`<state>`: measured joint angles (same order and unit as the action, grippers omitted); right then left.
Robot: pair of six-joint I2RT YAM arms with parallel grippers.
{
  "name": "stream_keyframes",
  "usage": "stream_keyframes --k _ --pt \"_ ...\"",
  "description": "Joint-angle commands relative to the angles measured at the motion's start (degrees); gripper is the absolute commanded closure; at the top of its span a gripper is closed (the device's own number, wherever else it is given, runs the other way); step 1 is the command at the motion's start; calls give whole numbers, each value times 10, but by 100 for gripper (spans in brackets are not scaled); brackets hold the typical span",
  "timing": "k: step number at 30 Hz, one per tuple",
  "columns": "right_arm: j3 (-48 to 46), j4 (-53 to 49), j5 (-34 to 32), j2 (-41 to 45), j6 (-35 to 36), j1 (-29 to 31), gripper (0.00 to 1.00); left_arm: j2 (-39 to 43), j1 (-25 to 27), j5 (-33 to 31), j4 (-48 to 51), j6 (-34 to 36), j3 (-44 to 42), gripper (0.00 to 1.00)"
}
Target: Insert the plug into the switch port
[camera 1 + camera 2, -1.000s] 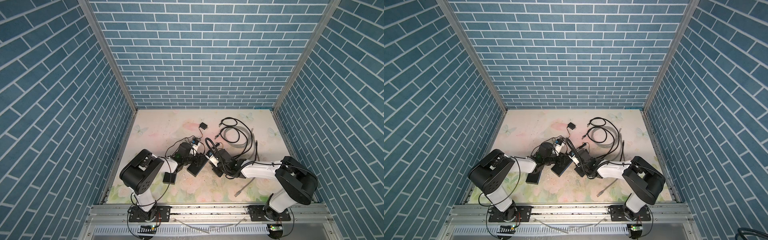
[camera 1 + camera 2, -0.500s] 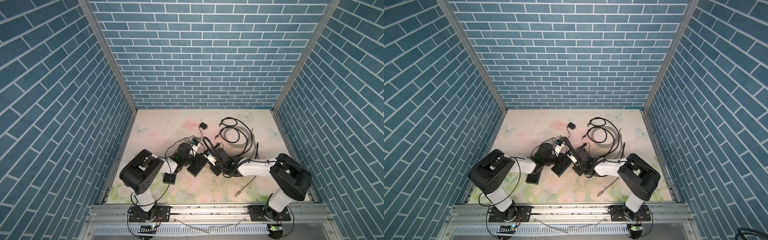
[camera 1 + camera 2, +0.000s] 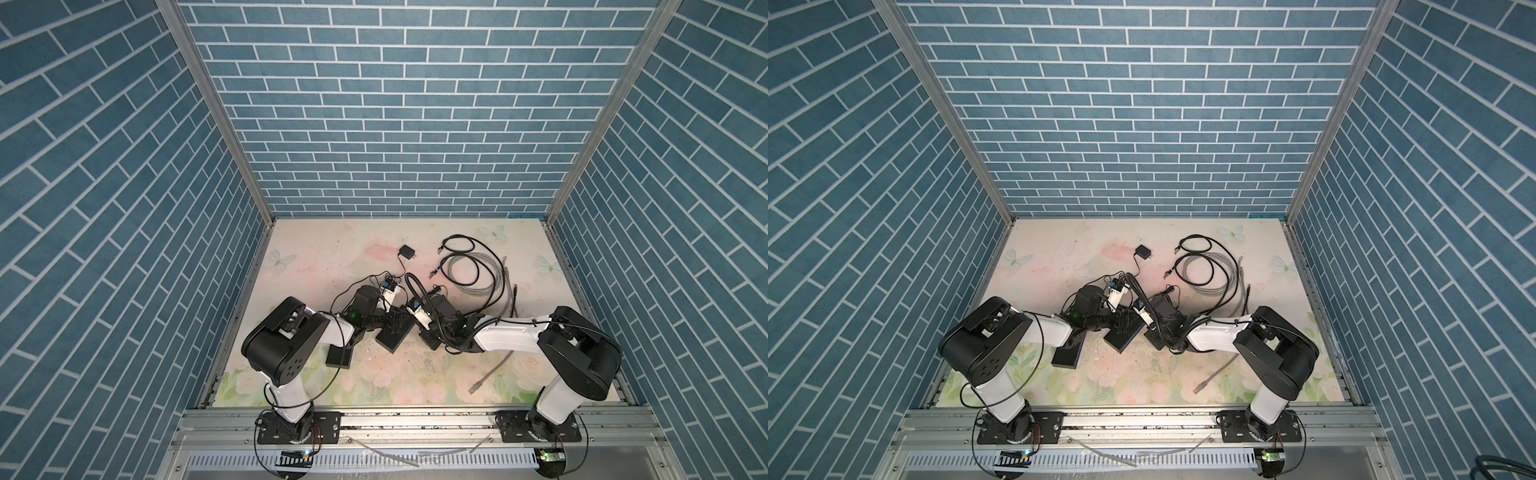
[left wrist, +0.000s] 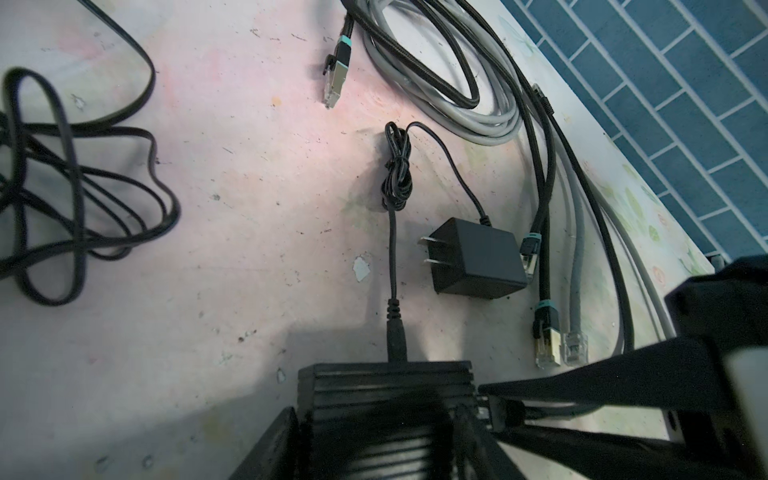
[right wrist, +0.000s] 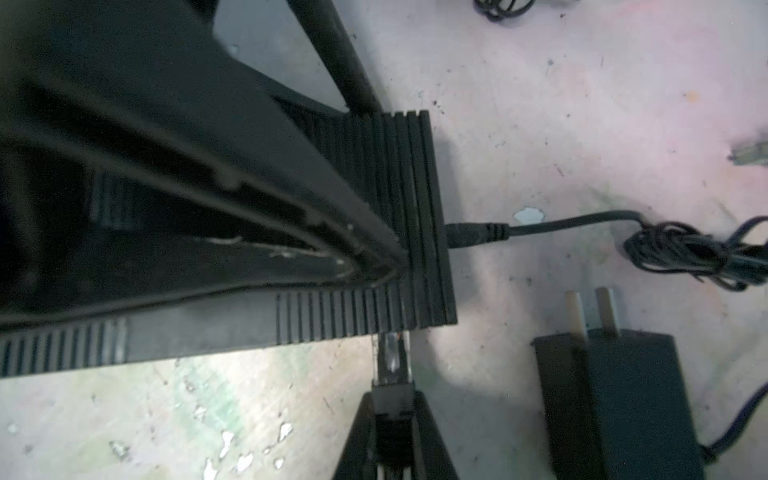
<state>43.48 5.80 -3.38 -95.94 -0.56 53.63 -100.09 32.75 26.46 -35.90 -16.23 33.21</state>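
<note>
Left gripper [image 4: 376, 419] clamps the switch [image 4: 386, 382] between its fingers, steadying it. Right gripper [image 5: 392, 415] pinches the plug [image 5: 390, 357]. The clear tip just ahead of its fingertips meets the switch's side port [image 5: 391, 332] and looks partly in. Still to do: push home, release.

Black ribbed switch [image 4: 374, 382], clear black-booted plug [image 5: 390, 357], grey cable [image 4: 490, 129], pastel floral tabletop [image 3: 332, 249], blue brick-pattern walls [image 3: 395, 104].

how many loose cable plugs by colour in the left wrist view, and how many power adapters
teal-banded plugs on black cable: 3
clear plug on grey cable: 1
power adapter: 1
total: 5
</note>
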Motion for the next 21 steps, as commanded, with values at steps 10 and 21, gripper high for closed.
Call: stream_keyframes --k 10,21 --pt "14 167 37 -31 78 3 100 -11 13 142 27 30 11 46" --pt "44 247 36 -47 110 2 100 -16 26 170 54 54 15 47"
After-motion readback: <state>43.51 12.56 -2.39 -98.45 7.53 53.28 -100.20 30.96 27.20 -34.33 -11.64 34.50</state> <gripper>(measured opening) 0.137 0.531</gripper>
